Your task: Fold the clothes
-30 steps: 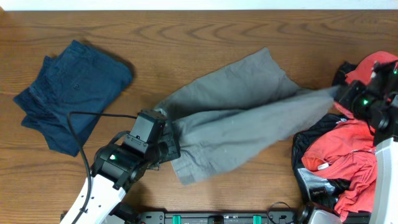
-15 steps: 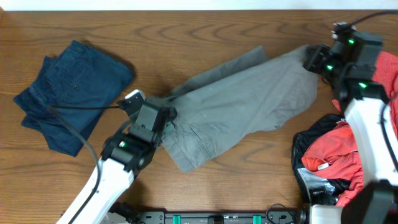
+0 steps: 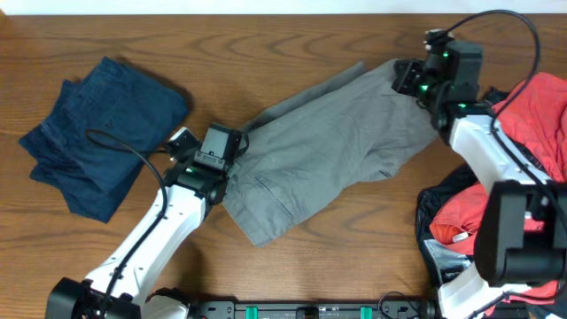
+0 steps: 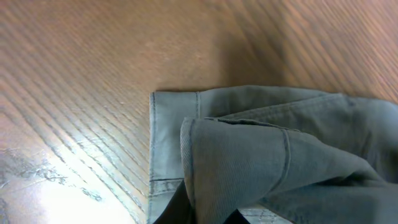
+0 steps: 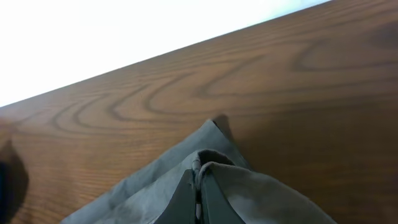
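The grey shorts [image 3: 328, 146] lie spread slantwise across the middle of the table. My left gripper [image 3: 232, 152] is shut on their left end; in the left wrist view the grey fabric [image 4: 261, 155] bunches between the dark fingers [image 4: 199, 211], with a hemmed edge flat on the wood. My right gripper [image 3: 406, 78] is shut on the shorts' far right corner; the right wrist view shows a fold of grey cloth [image 5: 249, 186] pinched between its fingers [image 5: 198, 193]. A pile of red and black clothes [image 3: 496, 213] sits at the right edge.
Dark navy folded shorts [image 3: 102, 133] lie at the left of the wooden table [image 3: 266, 44]. The table's far edge meets a white wall [image 5: 124, 31]. A black cable [image 3: 133, 152] loops by the left arm.
Both grippers have moved away from me with the grey shorts. The right gripper went down and left from the clothes pile; the shorts now lie flatter and more spread.
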Available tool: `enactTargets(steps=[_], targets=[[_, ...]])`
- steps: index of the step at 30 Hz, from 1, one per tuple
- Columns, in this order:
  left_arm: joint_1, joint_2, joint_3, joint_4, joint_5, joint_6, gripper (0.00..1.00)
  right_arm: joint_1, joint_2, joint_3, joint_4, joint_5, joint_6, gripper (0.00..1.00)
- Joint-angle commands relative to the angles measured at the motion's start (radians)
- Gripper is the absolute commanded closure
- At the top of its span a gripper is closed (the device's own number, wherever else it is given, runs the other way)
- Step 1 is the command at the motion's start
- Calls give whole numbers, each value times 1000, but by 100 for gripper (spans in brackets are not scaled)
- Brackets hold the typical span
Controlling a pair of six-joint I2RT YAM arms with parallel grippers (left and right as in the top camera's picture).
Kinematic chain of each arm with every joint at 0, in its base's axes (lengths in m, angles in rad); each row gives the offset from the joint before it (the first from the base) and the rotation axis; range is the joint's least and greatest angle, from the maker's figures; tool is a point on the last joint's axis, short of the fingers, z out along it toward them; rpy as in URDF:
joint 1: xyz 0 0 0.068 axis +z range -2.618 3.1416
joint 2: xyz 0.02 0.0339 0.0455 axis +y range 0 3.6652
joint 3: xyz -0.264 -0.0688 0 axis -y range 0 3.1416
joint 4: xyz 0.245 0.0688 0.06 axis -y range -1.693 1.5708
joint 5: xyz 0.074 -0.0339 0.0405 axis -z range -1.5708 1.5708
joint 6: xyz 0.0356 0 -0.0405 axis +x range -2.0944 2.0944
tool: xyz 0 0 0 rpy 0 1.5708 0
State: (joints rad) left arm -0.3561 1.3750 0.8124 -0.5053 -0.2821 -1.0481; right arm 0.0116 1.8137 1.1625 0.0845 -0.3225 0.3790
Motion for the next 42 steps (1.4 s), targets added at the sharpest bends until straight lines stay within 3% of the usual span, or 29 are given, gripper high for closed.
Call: enactTargets(steps=[1, 2, 3, 4, 6, 7, 13, 18, 23, 33, 34, 35, 37, 39, 40, 42], targets=[[11, 5, 3, -8, -48, -78, 72, 26, 41, 19, 28, 27, 10, 98], [11, 5, 3, -8, -45, -80, 53, 31, 45, 19, 29, 27, 10, 81], [11, 4, 3, -8, -41, -79, 34, 36, 45, 19, 29, 27, 9, 74], [11, 1, 3, -9, -36, -75, 23, 38, 45, 19, 28, 25, 9, 72], [14, -15, 3, -9, -10, -45, 10, 38, 35, 19, 27, -3, 5, 58], [16, -26, 3, -10, 1, -37, 7, 34, 28, 19, 23, -25, 5, 58], [20, -112, 3, -51, 19, -19, 4, 21, -36, 19, -75, -164, 5, 69], [20, -74, -15, -90, 69, -23, 2, 68, -45, 19, -256, -235, -108, 71], [20, 27, -74, 12, 165, -28, 1, 139, -45, 18, -430, -141, -213, 71], [20, 248, -87, 192, 285, -27, 1, 179, -45, 18, -538, -92, -220, 70], [20, 265, -87, 207, 299, -26, 4, 179, -45, 18, -542, -92, -220, 70], [20, 282, -87, 221, 319, -26, 18, 179, -45, 18, -546, -92, -220, 72], [20, 301, -87, 230, 356, -13, 62, 179, -45, 18, -554, -85, -220, 77], [20, 303, -87, 229, 388, 32, 87, 179, -45, 18, -561, -81, -220, 78], [20, 300, -87, 228, 399, 56, 94, 180, -45, 18, -564, -81, -220, 78], [20, 286, -87, 220, 415, 112, 94, 180, -45, 18, -565, -81, -221, 82]])
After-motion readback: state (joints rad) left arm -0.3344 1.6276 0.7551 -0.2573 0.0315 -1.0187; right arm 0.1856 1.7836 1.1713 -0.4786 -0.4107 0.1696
